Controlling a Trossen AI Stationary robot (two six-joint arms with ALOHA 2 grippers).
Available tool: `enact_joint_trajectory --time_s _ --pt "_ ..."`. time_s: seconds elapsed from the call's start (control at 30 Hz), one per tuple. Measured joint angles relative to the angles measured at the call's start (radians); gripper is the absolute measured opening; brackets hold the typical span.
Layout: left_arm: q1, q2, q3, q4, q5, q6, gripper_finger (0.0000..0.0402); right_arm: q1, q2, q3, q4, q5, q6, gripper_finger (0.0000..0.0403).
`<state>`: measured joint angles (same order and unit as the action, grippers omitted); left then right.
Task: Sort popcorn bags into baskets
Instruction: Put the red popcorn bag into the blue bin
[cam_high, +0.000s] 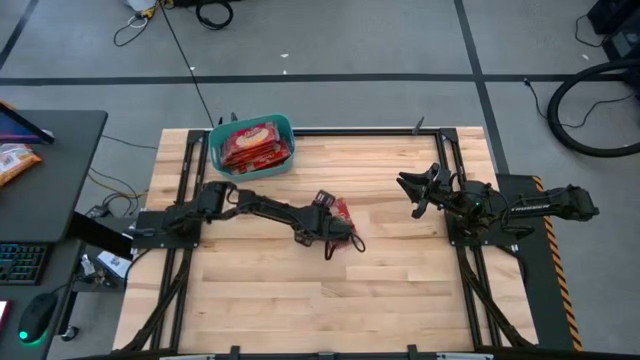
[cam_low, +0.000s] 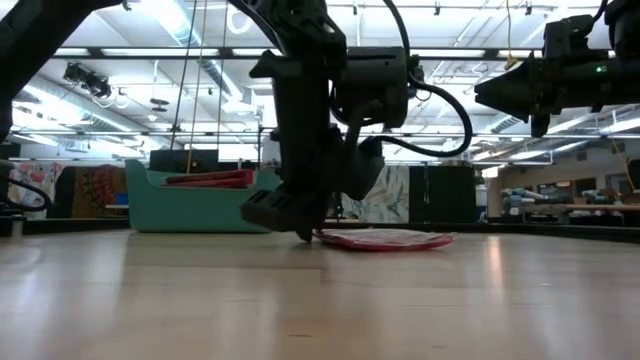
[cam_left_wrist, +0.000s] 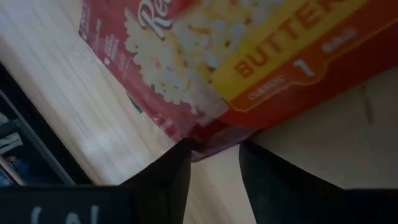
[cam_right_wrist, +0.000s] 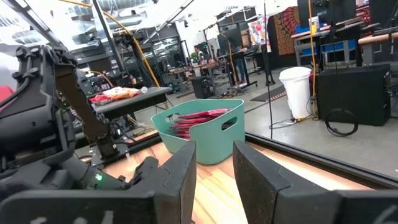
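Observation:
One red popcorn bag (cam_high: 343, 211) lies flat on the wooden table near its middle; it also shows in the low view (cam_low: 385, 239). My left gripper (cam_high: 336, 230) is down at the table beside it, fingers open, their tips at the bag's edge (cam_left_wrist: 208, 134). The teal basket (cam_high: 215, 150) stands at the table's far left and holds several red popcorn bags (cam_high: 255, 145). My right gripper (cam_high: 412, 190) is open and empty, held above the table's right side, pointing toward the basket (cam_right_wrist: 208, 134). My left gripper has its two open fingers (cam_left_wrist: 168, 180) slanting down at one edge of the bag (cam_left_wrist: 199, 137), which lies flat on the table. One fingertip stands right against that edge; I cannot tell whether it touches.
A black frame (cam_high: 350, 132) runs along the table's far edge and sides. An orange packet (cam_high: 15, 160) lies on a dark desk left of the table, with a keyboard and mouse. The table's near half is bare wood (cam_high: 330, 300).

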<state>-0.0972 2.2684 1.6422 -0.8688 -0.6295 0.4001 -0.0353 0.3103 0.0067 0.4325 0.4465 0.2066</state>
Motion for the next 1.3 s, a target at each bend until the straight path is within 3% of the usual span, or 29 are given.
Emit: enact_joint_trajectory --time_s 0.37,0.7,0.97,1.3 --pt "0.018 0.001 0.000 0.081 0.048 0.144 0.0126 0.000 0.000 0.000 0.000 0.000 0.000 0.0110" --pt "0.017 0.003 -0.001 0.093 0.090 0.078 0.0009 0.000 0.000 0.000 0.000 0.000 0.000 0.0110" --pt "0.016 -0.051 -0.006 0.034 0.122 -0.079 0.0004 0.000 0.000 0.000 0.000 0.000 0.000 0.0110" --pt "0.002 -0.243 -0.004 -0.056 -0.017 -0.186 0.0002 0.000 0.000 0.000 0.000 0.000 0.000 0.0110"
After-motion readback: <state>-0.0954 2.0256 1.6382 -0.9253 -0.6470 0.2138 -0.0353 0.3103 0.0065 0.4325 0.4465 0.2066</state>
